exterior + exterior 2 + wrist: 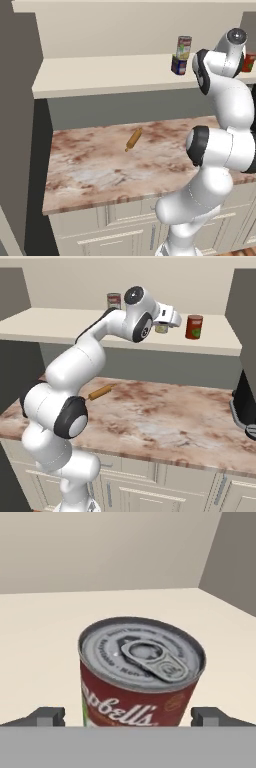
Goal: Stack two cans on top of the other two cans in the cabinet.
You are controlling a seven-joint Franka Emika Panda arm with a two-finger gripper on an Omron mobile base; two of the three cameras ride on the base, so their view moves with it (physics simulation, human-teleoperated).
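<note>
Right under our hand camera stands the red-and-white labelled tin with silver pull-tab lid (141,674), upright on the cream shelf board of the beige open cabinet (100,75). Our two-finger gripper (128,716) has its jaws spread wide, one tip each side of the tin, not touching. Further left, a tall tin (183,47) sits atop a short dark-blue tin (178,65). Below, a wooden rolling pin (133,139) lies on the marbled counter (90,170).

arm (75,368) — glossy white rounded shells; joints — dark bands; fingertips (47,716) — small, dark grey
</note>
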